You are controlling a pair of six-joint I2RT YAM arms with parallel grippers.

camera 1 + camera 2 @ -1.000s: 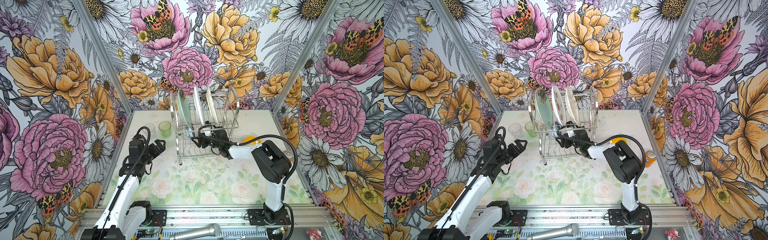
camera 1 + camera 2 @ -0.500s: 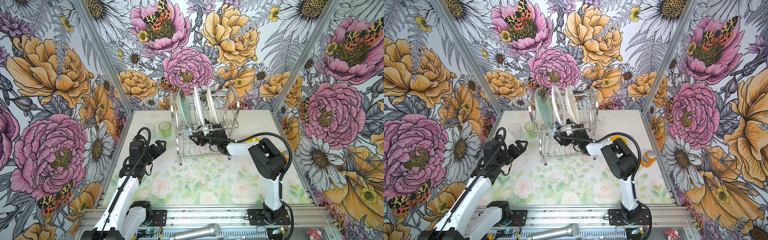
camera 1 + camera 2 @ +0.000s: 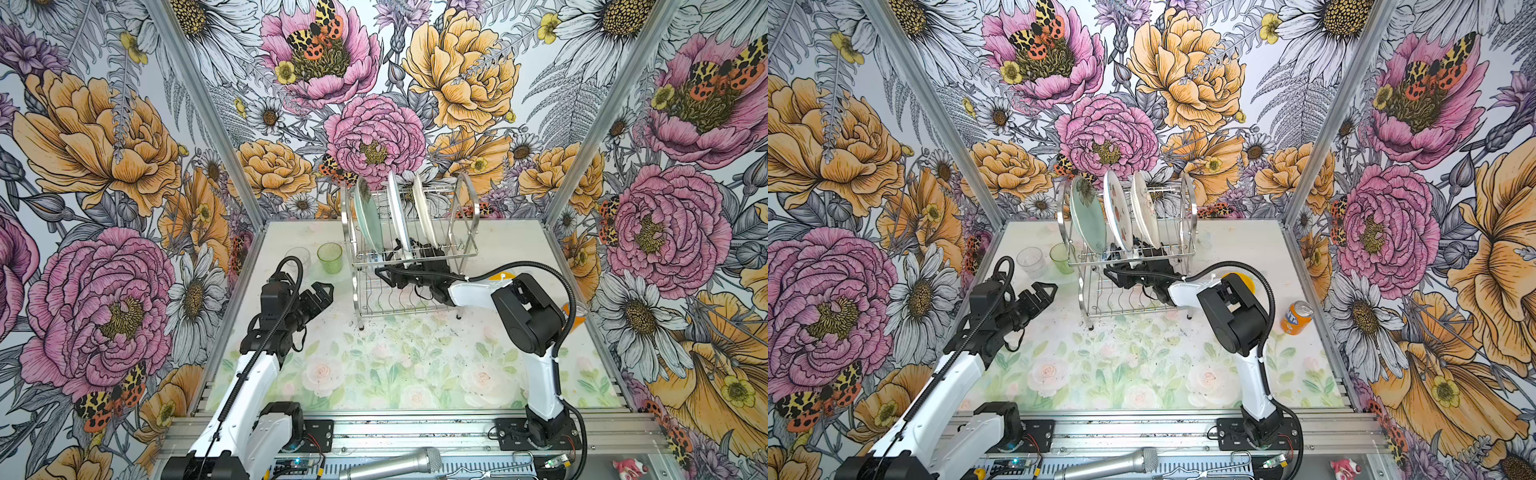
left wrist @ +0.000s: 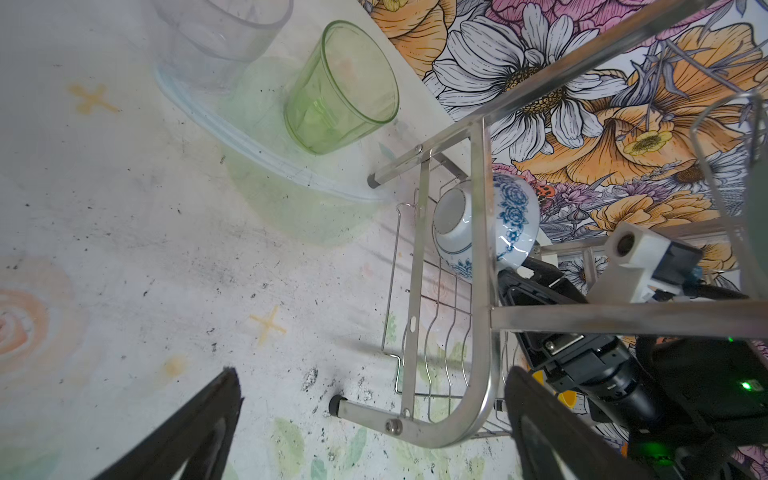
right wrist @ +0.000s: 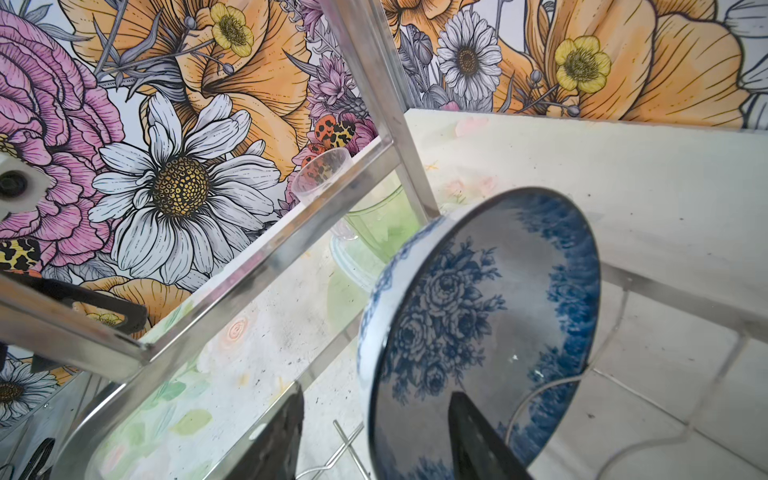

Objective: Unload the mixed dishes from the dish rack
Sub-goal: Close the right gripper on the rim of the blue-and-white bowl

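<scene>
**Top views**
- Rack (image 3: 467, 208): is standing at the table's far middle in both top views.
- Green plate (image 3: 368, 220), white plate (image 3: 398, 216), cream plate (image 3: 424, 216): are standing on edge in the upper shelf, its slots keeping them upright.
- Tumbler (image 3: 329, 257), glass (image 3: 298, 257): are standing upright on the table just left of the rack, outside it.
- Yellow bowl (image 3: 1241, 279): is showing right of the rack, mostly hidden behind the right arm.
- Can (image 3: 1296, 318): is standing further right, in a top view.
- Right gripper (image 3: 386, 271): is reaching under the upper shelf into the lower tier.
- Left gripper (image 3: 322, 293): is hovering near the rack's left front, jaws wide, holding nothing.

**Left wrist**
- Blue bowl (image 4: 486, 226): is leaning on edge in the lower tier, at the end nearest the tumbler, with the wires propping it. The right gripper's black fingers are sitting just beside its open side.

**Right wrist**
- Blue bowl (image 5: 482, 324): is facing its mouth to the camera.
- Right gripper (image 5: 374, 419): is straddling the rim with jaws about half apart. One finger (image 5: 469, 428) is inside the bowl. The other (image 5: 282, 428) is outside, with a gap showing beside the wall, so it is not yet pinching. A rim pinch probably suits here, since the low tier is leaving little room above.
</scene>
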